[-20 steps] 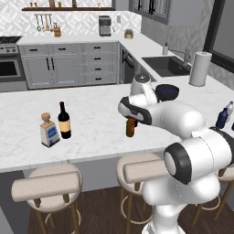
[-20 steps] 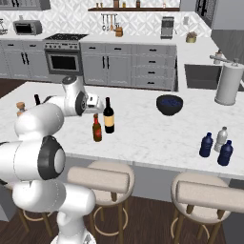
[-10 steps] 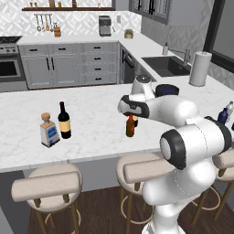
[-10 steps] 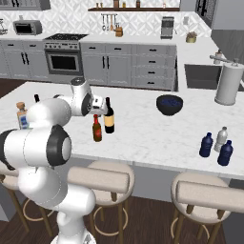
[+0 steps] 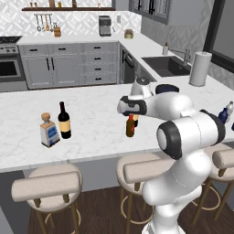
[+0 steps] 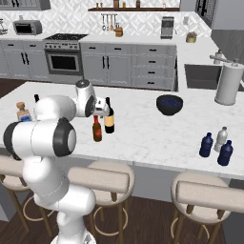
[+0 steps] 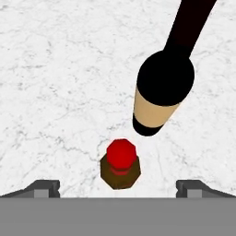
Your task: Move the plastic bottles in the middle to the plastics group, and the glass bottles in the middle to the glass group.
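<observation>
A small brown bottle (image 7: 120, 165) with a red cap stands on the marble island, directly below my open gripper (image 7: 119, 186). One fingertip lies to each side of it, and neither touches. Just beyond it stands the tall dark wine bottle (image 7: 165, 87) with a yellowish label. From the right base, the gripper (image 6: 98, 113) hovers over the brown bottle (image 6: 97, 130), beside the wine bottle (image 6: 109, 117). The glass group, a squat blue-labelled bottle (image 5: 49, 132) and a wine bottle (image 5: 64, 121), stands far left. Far right, a pale bottle (image 6: 221, 138) stands with two dark blue bottles (image 6: 206, 145).
A dark bowl (image 6: 169, 104) sits on the island behind the middle bottles. A paper towel roll (image 6: 226, 83) and a sink (image 5: 167, 65) are at the back right. Padded stools (image 5: 45, 185) line the island's near edge.
The hand has sunk slightly over the brown bottle and the arm's elbow has swung round. No bottle has moved.
</observation>
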